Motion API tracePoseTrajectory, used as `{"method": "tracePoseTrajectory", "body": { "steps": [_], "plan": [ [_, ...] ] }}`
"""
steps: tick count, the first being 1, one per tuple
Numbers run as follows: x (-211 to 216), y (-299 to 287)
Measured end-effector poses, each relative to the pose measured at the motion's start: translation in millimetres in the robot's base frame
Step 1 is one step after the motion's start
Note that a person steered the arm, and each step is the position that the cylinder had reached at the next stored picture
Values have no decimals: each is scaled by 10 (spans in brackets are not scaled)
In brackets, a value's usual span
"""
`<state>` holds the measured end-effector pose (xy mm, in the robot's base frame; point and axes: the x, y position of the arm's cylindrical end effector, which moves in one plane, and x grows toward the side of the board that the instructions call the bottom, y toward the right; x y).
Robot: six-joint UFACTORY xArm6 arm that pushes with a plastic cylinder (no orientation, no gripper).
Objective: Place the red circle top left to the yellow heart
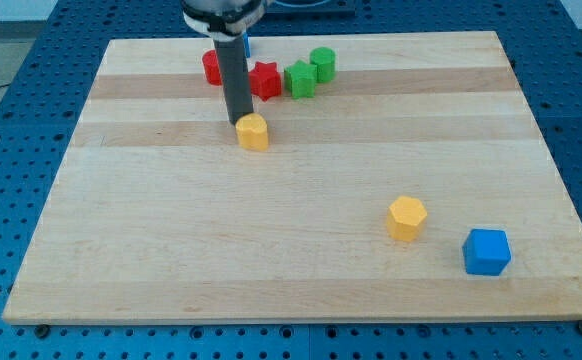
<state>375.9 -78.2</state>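
The red circle [211,68] sits near the view's top, partly hidden behind my rod. The yellow heart [254,131] lies below and a little right of it. My tip [238,121] rests against the yellow heart's upper left edge, between the heart and the red circle. A red star [265,80] lies just right of the rod.
A green star [299,78] and a green cylinder [323,63] sit right of the red star. A sliver of a blue block [247,45] shows behind the rod. A yellow hexagon [406,217] and a blue cube [487,251] lie at the lower right of the wooden board [171,240].
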Motion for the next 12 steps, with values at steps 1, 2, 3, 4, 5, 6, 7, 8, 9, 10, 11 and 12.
{"method": "tracePoseTrajectory", "body": {
  "steps": [1,2,3,4,5,6,7,8,9,10,11,12],
  "plan": [
    [350,223],
    [371,486],
    [171,72],
    [129,-820],
    [-506,-1388],
    [-1199,-1490],
    [-1692,-1050],
    [-1582,-348],
    [-1001,-99],
    [-658,-329],
    [-1186,-154],
    [-1212,39]
  ]
}}
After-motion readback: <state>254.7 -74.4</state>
